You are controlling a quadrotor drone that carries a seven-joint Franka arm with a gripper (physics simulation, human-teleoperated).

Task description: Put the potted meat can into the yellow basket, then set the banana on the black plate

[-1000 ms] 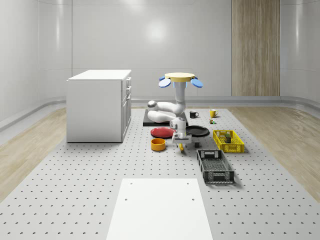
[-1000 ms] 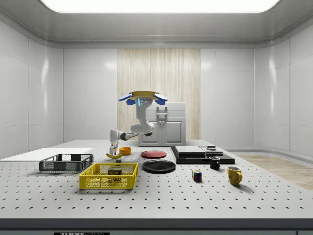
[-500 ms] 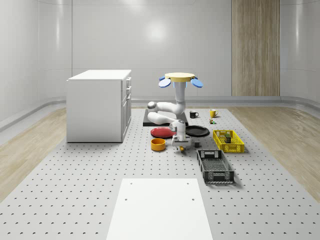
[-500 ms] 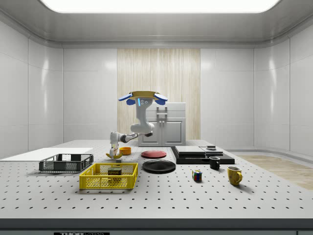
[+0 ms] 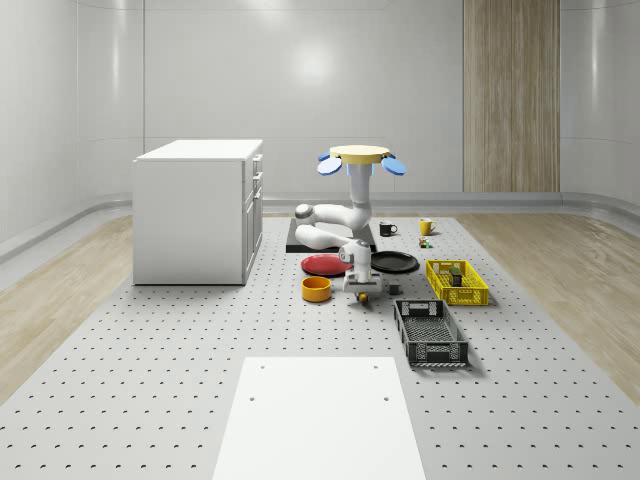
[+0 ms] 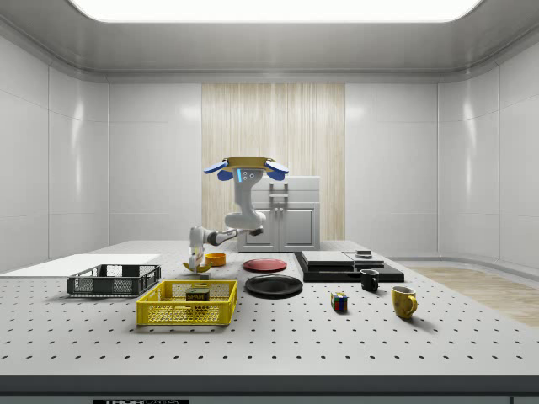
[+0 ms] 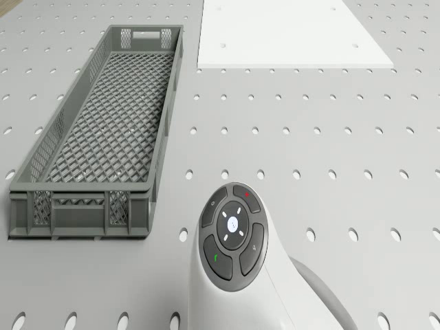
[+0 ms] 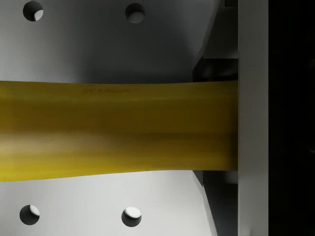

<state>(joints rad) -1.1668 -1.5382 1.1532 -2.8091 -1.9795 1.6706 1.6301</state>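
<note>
The banana [image 5: 364, 297] lies on the perforated table between an orange bowl and a grey crate. My gripper [image 5: 362, 292] points straight down onto it from the bent white arm. In the wrist view the banana [image 8: 118, 130] runs across, pressed against one of the fingers [image 8: 252, 118]. In the side view the gripper [image 6: 199, 263] sits on the banana [image 6: 196, 268]. The drone [image 5: 362, 155] hovers behind, above the plates. The potted meat can [image 5: 455, 272] lies inside the yellow basket [image 5: 470, 297]. The black plate [image 5: 394, 262] is bare.
An orange bowl [image 5: 316, 289] and a red plate [image 5: 325, 264] lie close to the gripper. The grey crate [image 7: 103, 137] lies near the arm's wrist [image 7: 232, 237]. A white cabinet [image 5: 198, 212], a black slab [image 6: 345, 265], two mugs and a cube [image 6: 338, 301] stand farther off.
The hand has dropped onto the banana and turned, and its fingers have come in from wide open against the fruit. The drone has held its place.
</note>
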